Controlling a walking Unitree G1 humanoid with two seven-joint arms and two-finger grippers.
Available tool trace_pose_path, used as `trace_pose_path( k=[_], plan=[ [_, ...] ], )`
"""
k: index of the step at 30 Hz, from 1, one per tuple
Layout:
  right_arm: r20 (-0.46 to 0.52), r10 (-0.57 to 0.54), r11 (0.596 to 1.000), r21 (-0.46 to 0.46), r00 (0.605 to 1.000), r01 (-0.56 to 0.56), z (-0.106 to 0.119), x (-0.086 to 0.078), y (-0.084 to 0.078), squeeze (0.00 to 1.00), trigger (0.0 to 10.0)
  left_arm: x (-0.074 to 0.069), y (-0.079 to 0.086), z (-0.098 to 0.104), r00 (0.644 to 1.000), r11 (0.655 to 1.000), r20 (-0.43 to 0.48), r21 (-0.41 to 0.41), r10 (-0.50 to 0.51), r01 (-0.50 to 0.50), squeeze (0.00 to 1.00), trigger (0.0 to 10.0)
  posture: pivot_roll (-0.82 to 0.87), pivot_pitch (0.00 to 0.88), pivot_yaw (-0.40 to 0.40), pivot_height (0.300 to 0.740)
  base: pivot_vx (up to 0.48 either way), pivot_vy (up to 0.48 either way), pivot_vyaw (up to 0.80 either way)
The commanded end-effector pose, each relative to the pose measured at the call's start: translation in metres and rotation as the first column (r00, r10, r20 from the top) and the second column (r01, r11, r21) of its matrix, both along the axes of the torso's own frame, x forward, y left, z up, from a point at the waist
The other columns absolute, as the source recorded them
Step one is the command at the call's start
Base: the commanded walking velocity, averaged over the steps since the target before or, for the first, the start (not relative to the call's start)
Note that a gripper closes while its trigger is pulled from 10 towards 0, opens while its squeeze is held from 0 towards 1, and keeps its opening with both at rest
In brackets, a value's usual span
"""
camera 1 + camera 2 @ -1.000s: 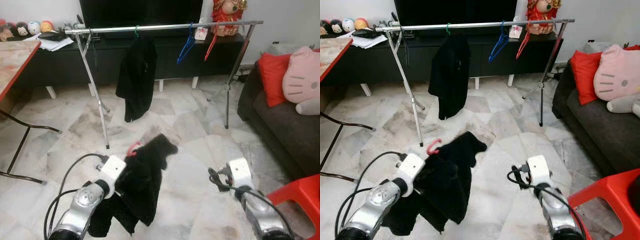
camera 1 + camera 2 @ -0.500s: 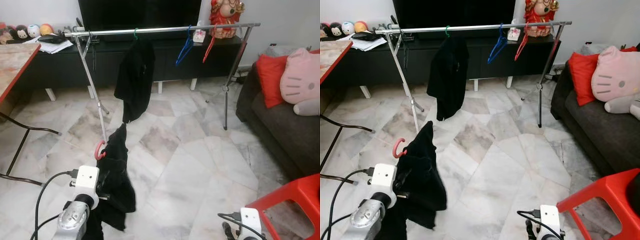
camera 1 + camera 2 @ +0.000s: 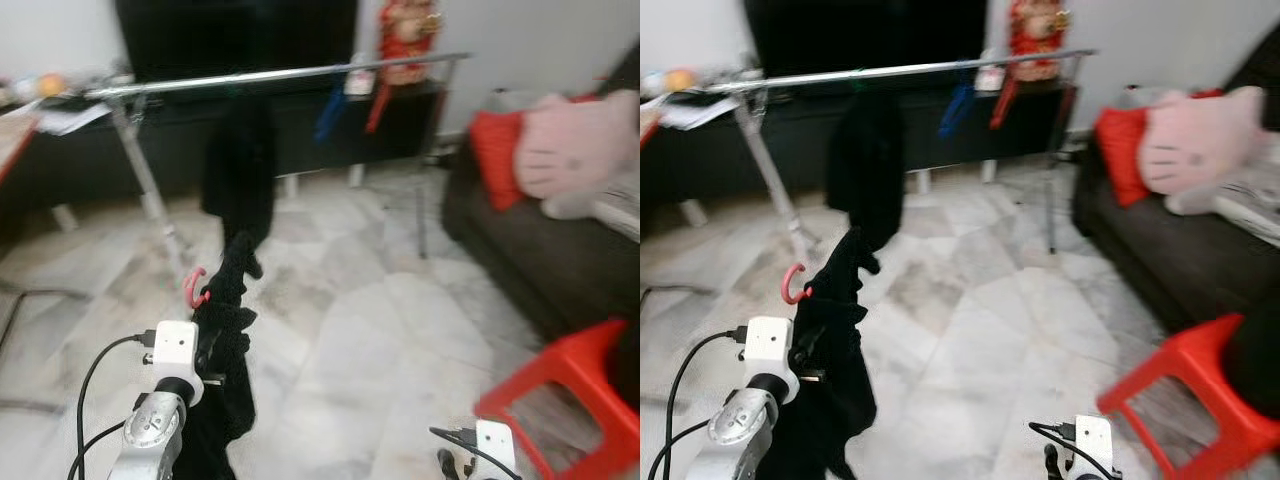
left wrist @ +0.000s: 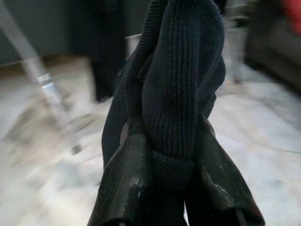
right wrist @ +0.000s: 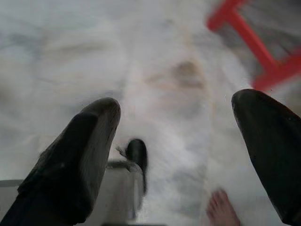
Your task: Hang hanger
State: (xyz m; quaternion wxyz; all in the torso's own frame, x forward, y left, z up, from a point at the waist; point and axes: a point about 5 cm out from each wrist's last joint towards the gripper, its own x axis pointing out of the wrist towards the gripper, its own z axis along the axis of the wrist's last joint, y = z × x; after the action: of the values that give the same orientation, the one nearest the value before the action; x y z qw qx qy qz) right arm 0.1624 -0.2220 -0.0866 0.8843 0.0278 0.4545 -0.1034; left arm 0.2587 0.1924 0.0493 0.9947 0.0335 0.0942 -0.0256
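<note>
Blur smears the rack (image 3: 270, 76); left gripper (image 4: 171, 188), raised, clamps black garment (image 3: 225, 330) on pink hanger (image 3: 193, 288); right gripper (image 5: 174, 155) hangs low, spread.

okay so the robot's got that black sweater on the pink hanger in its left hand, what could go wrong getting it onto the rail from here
1. The left gripper pinches the pink hanger through the black sweater, so the hanger might slip out or twist.
2. The rail already carries a black garment directly ahead; the hook may snag it.
3. A bare foot shows on the floor near the open right gripper; the robot may bump that person while walking.
</note>
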Motion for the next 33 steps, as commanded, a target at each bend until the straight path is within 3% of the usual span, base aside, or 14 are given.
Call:
trace_pose_path(
  k=[1, 10, 20, 33],
  plan=[
    [-0.044, 0.010, 1.000, -0.011, 0.999, -0.011, -0.004, -0.010, 0.000, 0.00, 10.0, 0.008, -0.010, 0.010, 0.998, 0.999, 0.043, -0.013, -0.035, 0.036, 0.00, 10.0, -0.07, 0.000, -0.006, 0.740, 0.341, 0.000, 0.00],
    [-0.061, 0.026, 1.000, 0.009, 0.998, -0.026, -0.009, -0.016, 0.009, 0.00, 10.0, -0.016, 0.001, -0.006, 0.999, 0.999, -0.003, -0.023, 0.045, -0.045, 0.00, 10.0, -0.05, 0.000, -0.021, 0.740, 0.343, 0.000, 0.00],
    [-0.055, 0.058, 0.998, 0.030, 0.997, -0.057, -0.010, -0.011, 0.026, 0.00, 10.0, -0.015, 0.001, -0.007, 0.998, 0.998, -0.010, -0.018, 0.054, -0.054, 0.00, 10.0, -0.06, 0.000, -0.019, 0.740, 0.346, 0.000, 0.00],
    [-0.016, 0.053, 0.998, 0.022, 0.998, -0.052, -0.001, 0.011, 0.027, 0.00, 10.0, -0.009, 0.001, -0.002, 0.998, 0.998, -0.005, -0.021, 0.055, -0.055, 0.00, 10.0, -0.06, 0.000, -0.009, 0.740, 0.346, 0.000, 0.00]
  ],
)
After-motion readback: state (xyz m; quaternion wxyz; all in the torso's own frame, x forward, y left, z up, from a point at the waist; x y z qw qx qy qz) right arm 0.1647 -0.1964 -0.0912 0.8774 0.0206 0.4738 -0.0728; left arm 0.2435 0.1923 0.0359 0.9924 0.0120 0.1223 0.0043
